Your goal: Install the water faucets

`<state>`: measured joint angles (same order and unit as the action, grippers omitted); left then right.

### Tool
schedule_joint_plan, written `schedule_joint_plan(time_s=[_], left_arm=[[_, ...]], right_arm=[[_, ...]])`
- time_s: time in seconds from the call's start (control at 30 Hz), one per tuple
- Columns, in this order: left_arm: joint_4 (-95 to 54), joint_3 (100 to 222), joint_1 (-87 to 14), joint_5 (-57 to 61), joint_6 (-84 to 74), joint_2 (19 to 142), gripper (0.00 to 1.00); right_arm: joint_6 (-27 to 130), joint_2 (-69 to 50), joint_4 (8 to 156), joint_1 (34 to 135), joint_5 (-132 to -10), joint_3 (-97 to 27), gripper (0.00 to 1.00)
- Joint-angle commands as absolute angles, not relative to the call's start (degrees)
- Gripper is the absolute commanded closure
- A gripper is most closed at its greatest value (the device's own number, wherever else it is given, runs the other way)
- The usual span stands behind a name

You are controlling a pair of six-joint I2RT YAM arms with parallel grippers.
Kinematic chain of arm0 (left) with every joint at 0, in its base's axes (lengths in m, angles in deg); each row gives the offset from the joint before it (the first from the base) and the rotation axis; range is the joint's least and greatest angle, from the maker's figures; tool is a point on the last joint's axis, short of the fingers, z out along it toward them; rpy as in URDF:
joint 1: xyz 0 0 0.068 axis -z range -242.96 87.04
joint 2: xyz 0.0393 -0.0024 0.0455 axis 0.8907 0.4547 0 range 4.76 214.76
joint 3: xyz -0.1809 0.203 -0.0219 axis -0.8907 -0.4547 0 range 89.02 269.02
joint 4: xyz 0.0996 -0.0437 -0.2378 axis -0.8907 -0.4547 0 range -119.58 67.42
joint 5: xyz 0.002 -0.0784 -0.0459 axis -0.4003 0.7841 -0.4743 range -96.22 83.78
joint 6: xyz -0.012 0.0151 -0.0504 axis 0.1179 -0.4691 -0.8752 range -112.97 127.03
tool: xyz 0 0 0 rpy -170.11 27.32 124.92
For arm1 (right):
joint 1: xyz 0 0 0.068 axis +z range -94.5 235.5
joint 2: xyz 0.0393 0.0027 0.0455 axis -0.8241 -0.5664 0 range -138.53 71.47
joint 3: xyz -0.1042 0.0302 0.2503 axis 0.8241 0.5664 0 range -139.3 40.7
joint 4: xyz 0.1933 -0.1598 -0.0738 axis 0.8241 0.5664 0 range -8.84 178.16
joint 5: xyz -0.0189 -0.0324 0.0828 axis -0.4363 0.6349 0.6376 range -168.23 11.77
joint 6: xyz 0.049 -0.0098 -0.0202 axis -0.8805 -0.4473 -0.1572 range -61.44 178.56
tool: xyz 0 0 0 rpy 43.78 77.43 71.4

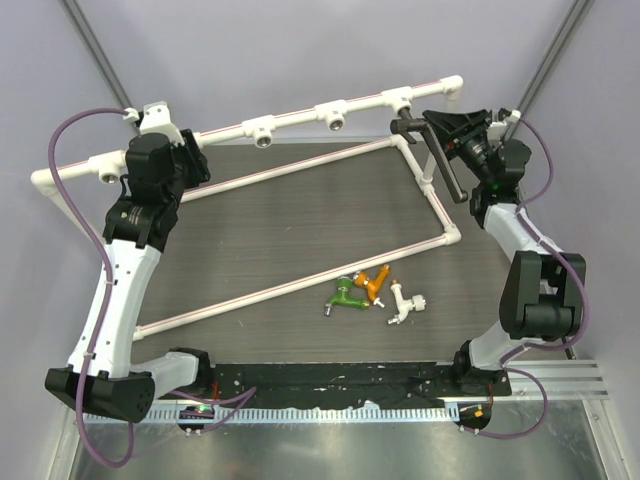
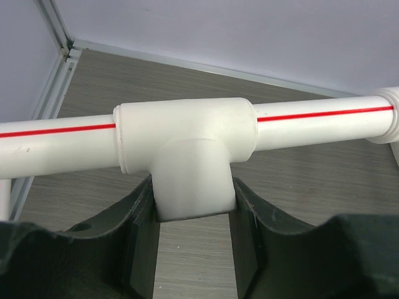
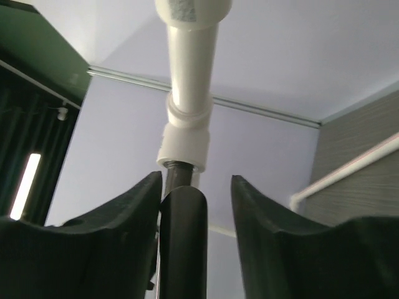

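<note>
The black faucet [image 1: 451, 172] hangs at the back right, its threaded end in a tee socket [image 3: 184, 144] of the white pipe frame [image 1: 300, 112]. My right gripper [image 1: 437, 126] stands round the black faucet [image 3: 184, 237]. One finger lies against it and a gap shows on the other side, so the right gripper [image 3: 198, 180] is open. My left gripper [image 1: 192, 160] is at the back left. In the wrist view my left gripper [image 2: 194, 200] is shut on the stem of another tee socket [image 2: 187, 156]. The green [image 1: 345, 296], orange [image 1: 375, 283] and white [image 1: 404, 304] faucets lie loose on the mat.
The frame's lower pipes [image 1: 300, 285] lie across the dark mat [image 1: 290, 225]. Open tee sockets [image 1: 262, 135] [image 1: 333, 118] face forward along the raised back pipe. Pale walls close in the back and sides. A metal rail [image 1: 560, 375] runs along the front.
</note>
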<state>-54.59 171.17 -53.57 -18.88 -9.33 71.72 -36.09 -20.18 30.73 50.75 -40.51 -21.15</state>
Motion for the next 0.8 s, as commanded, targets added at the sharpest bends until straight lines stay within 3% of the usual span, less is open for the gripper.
schedule_joint_plan(time_s=[0.0, 0.03, 0.13, 0.3, 0.4, 0.6, 0.77], left_arm=[[-51.6, 172.2, -56.5, -27.7, -9.0, 70.0, 1.00], [-51.6, 172.2, -56.5, -27.7, -9.0, 69.9, 1.00], [-51.6, 172.2, -56.5, -27.7, -9.0, 70.0, 1.00], [-51.6, 172.2, -56.5, -27.1, -9.1, 70.1, 1.00], [-51.7, 172.2, -56.6, -27.2, -9.2, 70.2, 1.00], [-51.6, 172.2, -56.7, -27.1, -9.3, 70.1, 1.00], [-51.7, 172.2, -56.7, -27.2, -9.2, 70.2, 1.00]], right_arm=[[-18.2, -14.4, 47.5, 48.1, -41.1, -24.2, 0.40], [-13.1, -13.1, 51.9, 48.0, -42.2, -25.6, 0.30], [3.9, -7.4, 69.7, 48.0, -49.2, -30.5, 0.20], [26.5, -2.2, 89.1, 48.6, -59.9, -37.5, 0.16], [35.2, 1.0, 92.7, 51.7, -64.5, -39.3, 0.15], [61.1, 6.0, 92.5, 69.8, -80.4, -38.8, 0.15], [76.1, 6.9, 90.9, 78.0, -83.6, -38.1, 0.15]])
